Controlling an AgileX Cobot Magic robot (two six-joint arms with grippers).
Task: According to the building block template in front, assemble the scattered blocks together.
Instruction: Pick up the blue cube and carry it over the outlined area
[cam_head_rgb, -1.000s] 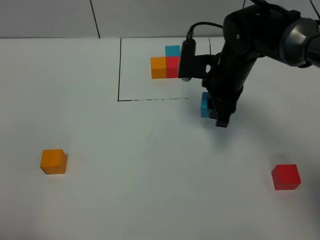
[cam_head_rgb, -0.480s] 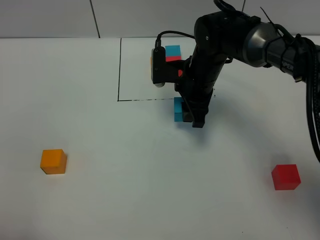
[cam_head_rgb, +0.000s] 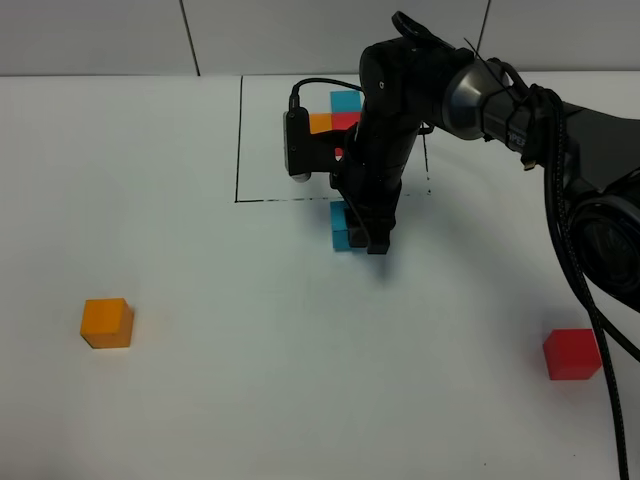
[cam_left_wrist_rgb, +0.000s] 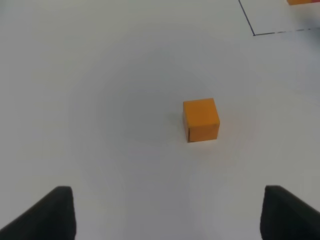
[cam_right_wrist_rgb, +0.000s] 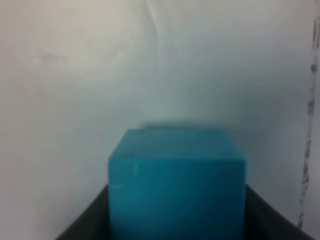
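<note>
Steeply downward, right arm (cam_head_rgb: 398, 112), fingers (cam_head_rgb: 379, 238) around blue cube (cam_head_rgb: 341, 227).

Orange block (cam_head_rgb: 107, 322), red block (cam_head_rgb: 572, 353), blue block (cam_head_rgb: 340, 230).

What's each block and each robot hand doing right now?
blue block: held, just outside the drawn frame
orange block: lying loose, untouched
red block: lying loose, untouched
building block template: joined, partly hidden by the arm
left gripper: open, empty
right gripper: shut on the blue block
</note>
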